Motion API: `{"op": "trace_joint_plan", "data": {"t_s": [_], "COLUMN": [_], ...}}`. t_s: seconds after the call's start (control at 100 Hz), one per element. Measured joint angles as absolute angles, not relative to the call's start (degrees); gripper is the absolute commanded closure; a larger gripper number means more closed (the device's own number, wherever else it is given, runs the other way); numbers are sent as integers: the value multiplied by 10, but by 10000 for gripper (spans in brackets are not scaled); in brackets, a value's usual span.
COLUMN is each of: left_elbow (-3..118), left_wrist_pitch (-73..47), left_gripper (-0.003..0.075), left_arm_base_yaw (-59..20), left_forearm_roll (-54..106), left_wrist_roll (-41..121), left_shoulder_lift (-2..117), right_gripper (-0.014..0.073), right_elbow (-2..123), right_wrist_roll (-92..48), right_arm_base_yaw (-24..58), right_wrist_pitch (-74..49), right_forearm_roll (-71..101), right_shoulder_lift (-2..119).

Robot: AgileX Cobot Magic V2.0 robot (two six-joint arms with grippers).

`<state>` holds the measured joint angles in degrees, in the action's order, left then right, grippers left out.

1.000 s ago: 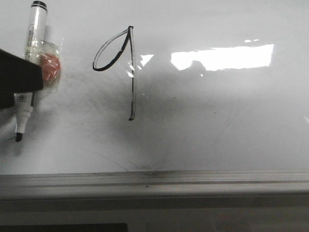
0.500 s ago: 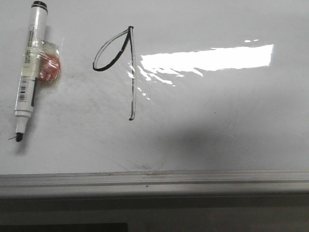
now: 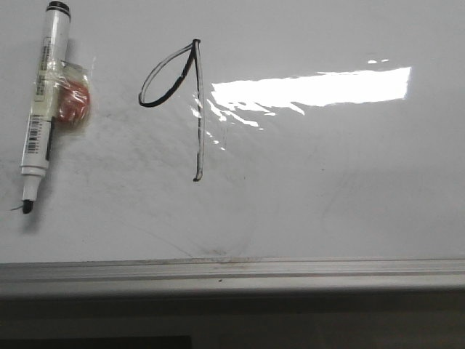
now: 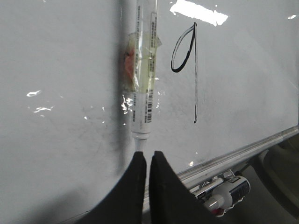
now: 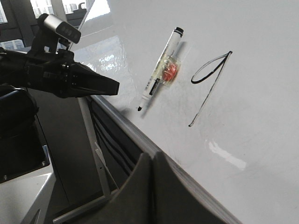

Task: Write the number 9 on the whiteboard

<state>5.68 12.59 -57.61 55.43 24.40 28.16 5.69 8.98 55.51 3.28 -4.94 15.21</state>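
Currently, the number 9 (image 3: 185,102) stands complete on the whiteboard (image 3: 327,189): a narrow slanted loop joined at its top to a long straight stem, drawn in thin black line just left of the bright glare patch (image 3: 312,87). In the front view the figure sits in the upper middle of the board, well above the grey rail (image 3: 232,270) along the board's lower edge.

The marker (image 3: 42,102) lies against the board to the left of the figure, apart from it, with its uncapped tip toward the rail and a reddish wad taped to its barrel. No gripper touches it.

The left gripper (image 4: 145,161) appears in its own wrist view with the fingers nearly together and nothing between them; it sits just short of the marker's tip, without contact. The right gripper (image 5: 153,161) likewise shows its fingers pressed close with no object held, positioned off the board near the rail. The left arm (image 5: 60,77) is visible in the right wrist view, clear of the board surface.

Judged from these views, the writing step is done and the marker has been released. The task appears to be at its end. Any further move calls only for both arms to retract without brushing the wet line or knocking the marker.
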Motion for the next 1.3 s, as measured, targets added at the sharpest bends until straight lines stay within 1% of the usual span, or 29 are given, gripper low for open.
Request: {"op": "trace_joint_plan", "data": {"t_s": [1.16,1.23,1.3], "left_elbow": [57,57,57], "left_wrist_pitch": [119,119,116], "left_gripper": [741,741,741], "left_arm_base_yaw": [-576,-576,-571], "left_forearm_roll": [553,521,451], "left_wrist_roll": [244,244,244], "left_shoulder_lift": [281,281,281], "right_gripper": [663,663,663], "right_elbow": [45,45,45], "right_wrist_roll": [89,89,89], "right_arm_base_yaw": [555,555,555], "right_wrist_pitch": [41,41,41], "right_forearm_roll": [-51,-51,-51], "right_shoulder_lift": [142,142,142]}}
